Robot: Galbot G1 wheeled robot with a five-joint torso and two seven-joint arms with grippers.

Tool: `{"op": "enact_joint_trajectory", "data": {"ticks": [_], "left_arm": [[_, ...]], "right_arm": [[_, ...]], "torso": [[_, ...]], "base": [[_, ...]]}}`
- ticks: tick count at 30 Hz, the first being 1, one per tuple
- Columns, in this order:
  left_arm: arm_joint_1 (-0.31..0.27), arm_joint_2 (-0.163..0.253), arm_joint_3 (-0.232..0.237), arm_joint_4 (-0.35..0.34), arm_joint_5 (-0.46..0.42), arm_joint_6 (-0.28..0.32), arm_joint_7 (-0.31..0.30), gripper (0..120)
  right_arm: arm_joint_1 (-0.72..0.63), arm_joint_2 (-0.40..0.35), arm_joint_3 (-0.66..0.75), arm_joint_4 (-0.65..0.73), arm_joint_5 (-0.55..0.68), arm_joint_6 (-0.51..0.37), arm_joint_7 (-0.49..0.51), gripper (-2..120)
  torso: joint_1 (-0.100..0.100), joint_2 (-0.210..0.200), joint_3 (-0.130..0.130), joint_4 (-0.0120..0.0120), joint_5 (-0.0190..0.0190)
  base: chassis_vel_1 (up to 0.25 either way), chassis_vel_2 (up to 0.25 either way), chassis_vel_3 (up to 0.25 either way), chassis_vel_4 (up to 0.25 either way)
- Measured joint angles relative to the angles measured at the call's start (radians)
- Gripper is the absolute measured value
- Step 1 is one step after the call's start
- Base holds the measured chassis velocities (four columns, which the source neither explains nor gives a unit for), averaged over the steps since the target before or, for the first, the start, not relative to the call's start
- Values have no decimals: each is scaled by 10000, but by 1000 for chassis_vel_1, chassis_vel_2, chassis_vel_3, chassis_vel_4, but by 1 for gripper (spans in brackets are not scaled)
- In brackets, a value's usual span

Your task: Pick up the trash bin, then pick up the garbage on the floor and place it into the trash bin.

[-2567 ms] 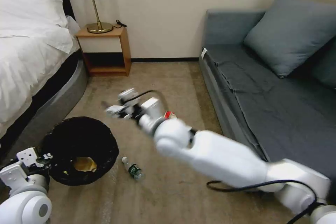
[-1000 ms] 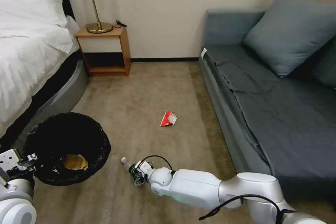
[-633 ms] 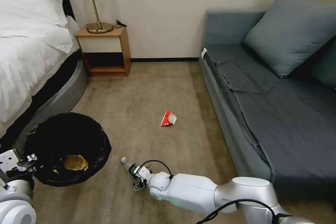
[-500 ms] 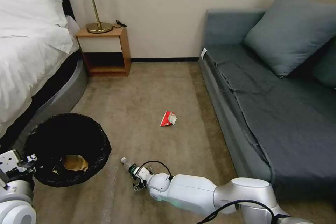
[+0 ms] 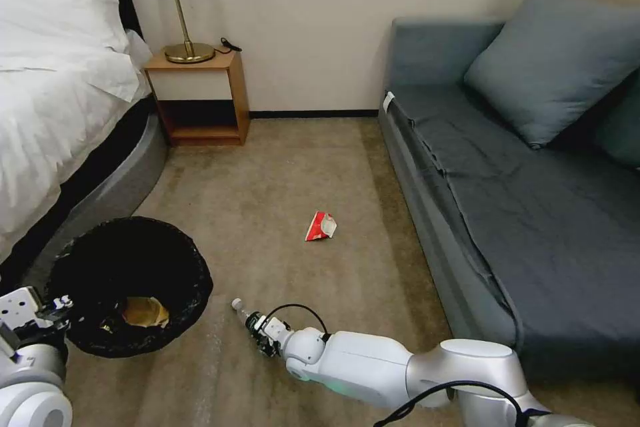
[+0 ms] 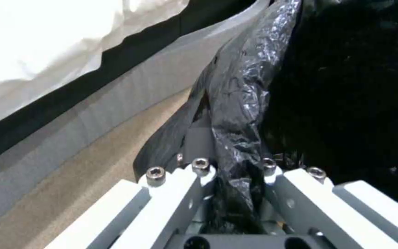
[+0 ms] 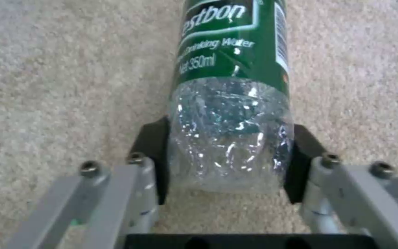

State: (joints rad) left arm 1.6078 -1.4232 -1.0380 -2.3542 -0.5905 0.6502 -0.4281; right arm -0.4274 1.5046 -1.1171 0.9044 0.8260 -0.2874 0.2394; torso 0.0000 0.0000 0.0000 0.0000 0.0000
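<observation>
Low on the carpet near the robot's base, the right gripper (image 7: pixel 229 162) has its dark pads (image 7: pixel 155 155) pressed against both sides of the clear bottle's (image 7: pixel 231 138) base end, clasping it where it lies. The bottle looks empty, so probably light, thin-walled and crushable; its slick plastic could slip, and a hold nearer the green label might sit steadier. The left gripper (image 6: pixel 236 180) is clamped on the trash bin's (image 5: pixel 127 280) liner rim, beside the bed. A red-and-white packet (image 5: pixel 321 225) lies farther off.
</observation>
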Motion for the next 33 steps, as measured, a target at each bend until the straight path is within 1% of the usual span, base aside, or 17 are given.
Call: {"op": "enact_joint_trajectory", "data": {"ticks": [1,2,5,9,10,13,14,16,17,20,21,22,25,26,29,30,33], "left_arm": [[-3,2,1,4,0,0,2,3],[-16,34,-9,74,0,-6,4,3],[-24,56,-23,116,0,-10,5,3],[-128,217,-186,360,21,-72,30,3],[-128,217,-186,360,21,-72,30,3],[-215,387,-269,651,76,-146,74,3],[-215,387,-269,651,76,-146,74,3],[-304,500,-263,861,110,-161,85,3],[-304,500,-263,861,110,-161,85,3],[-411,587,-177,1056,134,-174,91,3],[-429,595,-144,1091,145,-183,105,3],[-429,595,-144,1091,145,-183,105,3],[-486,589,6,1149,199,-189,99,3],[-486,589,6,1149,199,-189,99,3],[-502,494,254,1055,218,-189,89,3],[-502,494,254,1055,218,-189,89,3],[-489,401,452,876,213,-181,82,3]], "right_arm": [[1,-45,2,48,-9,10,12,39],[58,-362,4,408,-11,18,108,33],[123,-545,11,625,-11,19,182,33],[474,-1485,459,1792,-195,33,571,33],[474,-1485,459,1792,-195,33,571,33],[578,-2460,1734,3266,-630,-27,879,33],[578,-2460,1734,3266,-630,-27,879,33],[749,-3431,2609,4313,-985,-138,992,33],[749,-3431,2609,4313,-985,-138,992,33],[974,-4761,3563,6310,-827,-284,1080,33],[1008,-4962,3721,6930,-593,-359,1109,33],[1008,-4962,3721,6930,-593,-359,1109,33],[1089,-5167,4032,9119,573,-600,1360,33],[1089,-5167,4032,9119,573,-600,1360,33],[1324,-4309,3544,10262,1494,-583,1845,33],[1324,-4309,3544,10262,1494,-583,1845,33],[1619,-3276,2824,10348,1795,-548,2037,33]], "torso": [[0,0,0,0,0],[0,0,0,0,1],[0,0,0,0,1],[0,0,0,-1,0],[0,0,0,-1,0],[0,0,1,2,4],[0,0,1,2,4],[0,0,0,3,2],[0,0,0,3,2],[0,0,0,-11,0],[1,0,0,-12,0],[1,0,0,-12,0],[0,0,0,-2,0],[0,0,0,-2,0],[0,0,0,2,0],[0,0,0,2,0],[0,0,0,3,0]], "base": [[0,0,0,0],[0,0,0,0],[0,0,0,0],[0,0,0,0],[0,0,0,0],[0,0,0,0],[0,0,0,0],[0,0,0,0],[0,0,0,0],[0,0,0,0],[0,0,0,0],[0,0,0,0],[0,0,0,0],[0,0,0,0],[0,0,0,0],[0,0,0,0],[0,0,0,0]]}}
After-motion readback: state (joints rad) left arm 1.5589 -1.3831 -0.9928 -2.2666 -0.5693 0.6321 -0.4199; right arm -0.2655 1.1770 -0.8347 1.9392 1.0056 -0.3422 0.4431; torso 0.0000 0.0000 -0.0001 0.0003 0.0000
